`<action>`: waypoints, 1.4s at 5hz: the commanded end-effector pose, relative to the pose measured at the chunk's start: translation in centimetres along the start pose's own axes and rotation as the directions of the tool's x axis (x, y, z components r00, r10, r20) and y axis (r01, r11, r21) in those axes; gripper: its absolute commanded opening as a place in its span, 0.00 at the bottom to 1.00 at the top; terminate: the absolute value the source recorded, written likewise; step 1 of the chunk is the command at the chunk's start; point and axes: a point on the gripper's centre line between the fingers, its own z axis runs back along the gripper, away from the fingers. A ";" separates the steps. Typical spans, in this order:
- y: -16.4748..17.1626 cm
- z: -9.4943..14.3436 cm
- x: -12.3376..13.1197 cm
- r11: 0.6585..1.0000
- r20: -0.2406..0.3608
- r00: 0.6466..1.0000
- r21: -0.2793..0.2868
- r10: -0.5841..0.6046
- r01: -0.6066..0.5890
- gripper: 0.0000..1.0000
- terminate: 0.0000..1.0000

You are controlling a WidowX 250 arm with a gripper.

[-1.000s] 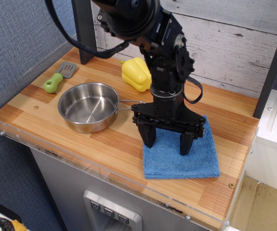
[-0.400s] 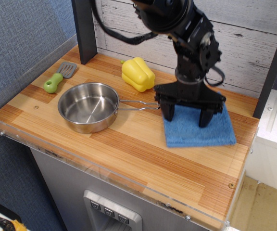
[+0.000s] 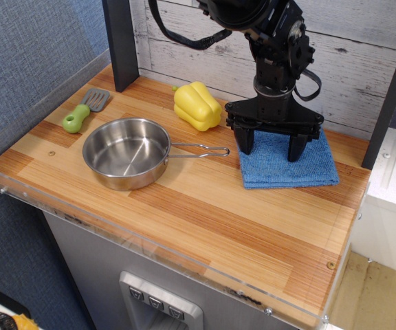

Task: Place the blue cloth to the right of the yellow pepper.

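The blue cloth (image 3: pixel 289 168) lies flat on the wooden counter at the back right, to the right of the yellow pepper (image 3: pixel 196 105). The pepper lies near the back wall. My gripper (image 3: pixel 272 152) points straight down over the cloth's far half. Its two black fingers (image 3: pixel 247 142) are spread wide apart, and their tips rest on or just above the cloth. Nothing is clamped between them. The gripper hides part of the cloth's back edge.
A steel pan (image 3: pixel 126 152) sits left of centre, its wire handle (image 3: pixel 201 148) pointing right toward the cloth. A green-handled grey spatula (image 3: pixel 85 110) lies at the back left. A dark post (image 3: pixel 121 42) stands at the back. A clear acrylic rim (image 3: pixel 150 240) edges the counter's front.
The gripper has moved from the front centre toward the back right, and the blue cloth has moved with it, now lying beside the pepper near the wall. The fingers stay spread.
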 end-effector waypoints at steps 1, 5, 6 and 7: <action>-1.2 8.1 0.1 0.994 0.091 0.996 -0.105 0.005 0.005 1.00 0.00; 1.9 8.9 0.9 0.995 -0.035 0.995 -0.007 0.098 -0.098 1.00 0.00; 1.9 8.9 0.9 0.995 -0.035 0.995 -0.007 0.098 -0.098 1.00 0.00; 1.9 8.9 0.9 0.995 -0.035 0.995 -0.007 0.098 -0.098 1.00 1.00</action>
